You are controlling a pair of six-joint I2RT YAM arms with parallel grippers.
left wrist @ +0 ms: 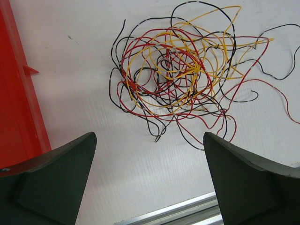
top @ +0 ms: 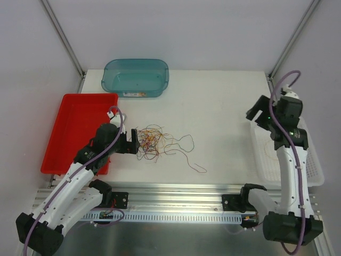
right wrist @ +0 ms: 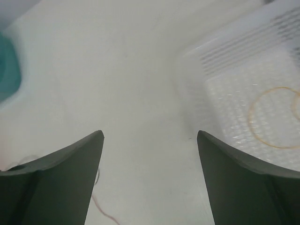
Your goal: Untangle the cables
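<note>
The cables [top: 152, 143] lie on the white table as a loose tangle of thin red, yellow-orange and black wires [left wrist: 178, 75], with single strands [top: 193, 161] trailing off to the right. My left gripper [top: 133, 143] sits just left of the tangle, open, and nothing is between its fingers [left wrist: 149, 137]. My right gripper [top: 257, 111] hovers far to the right, beside the white tray, open and empty [right wrist: 150, 134]. One yellow-orange cable loop [right wrist: 250, 116] lies alone inside that tray.
A teal bin [top: 136, 77] stands at the back. A red tray [top: 74, 133] lies to the left, close behind my left arm. The white perforated tray [top: 317, 165] is at the right edge. An aluminium rail [top: 176, 200] runs along the front.
</note>
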